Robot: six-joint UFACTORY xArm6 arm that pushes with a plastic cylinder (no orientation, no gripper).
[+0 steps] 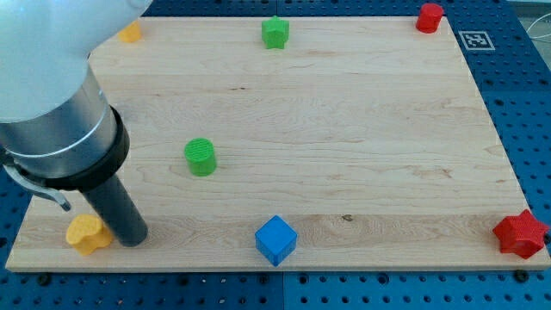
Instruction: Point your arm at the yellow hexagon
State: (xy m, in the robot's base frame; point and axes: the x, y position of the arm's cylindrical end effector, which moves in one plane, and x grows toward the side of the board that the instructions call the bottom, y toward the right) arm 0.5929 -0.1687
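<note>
Two yellow blocks show. One yellow block (130,34) lies at the board's top left corner, partly hidden behind my arm; it looks angular, like a hexagon. The other yellow block (88,233), with a rounded, heart-like outline, lies at the bottom left. My tip (135,241) rests on the board just right of this lower yellow block, touching or nearly touching it. The tip is far below the upper yellow block.
A green cylinder (201,157) stands right of and above the tip. A blue cube (275,239) sits at the bottom edge. A green star (275,32) is at top centre, a red block (430,17) at top right, and a red star (520,233) at bottom right.
</note>
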